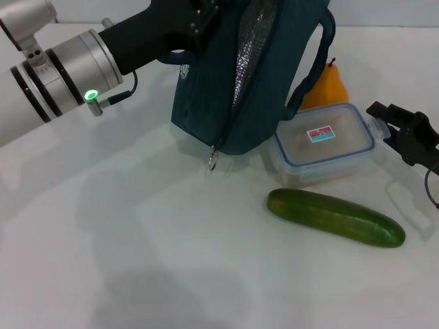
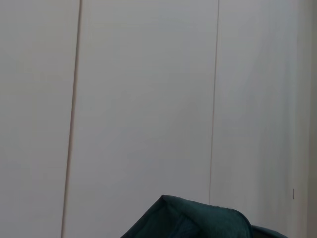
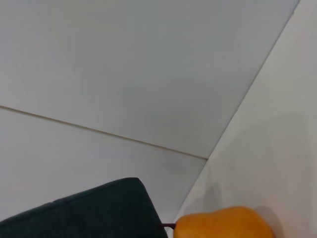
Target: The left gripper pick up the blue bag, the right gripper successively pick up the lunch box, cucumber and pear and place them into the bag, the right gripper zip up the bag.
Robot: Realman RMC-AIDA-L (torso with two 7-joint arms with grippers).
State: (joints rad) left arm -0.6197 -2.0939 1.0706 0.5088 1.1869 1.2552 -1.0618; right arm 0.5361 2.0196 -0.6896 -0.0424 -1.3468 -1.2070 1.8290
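left claw (image 1: pixel 199 20) clenched on blue bag (image 1: pixel 226 103) top at worktop (image 1: pixel 137 260) far edge, bag open, lunch box (image 1: pixel 326 140), cucumber (image 1: pixel 335 217), pear (image 1: pixel 326 86) beside it, right claw (image 1: pixel 394 120) released near right edge

No legible text, small pink-and-teal label (image 1: pixel 321 133) seen on clear rectangular plastic lunch box lid (image 1: pixel 343 147), its print unreadable

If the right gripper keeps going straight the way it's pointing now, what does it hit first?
Most likely the lunch box: the right gripper points toward its near corner. Height is unclear, so it might pass over the lid toward the blue bag.
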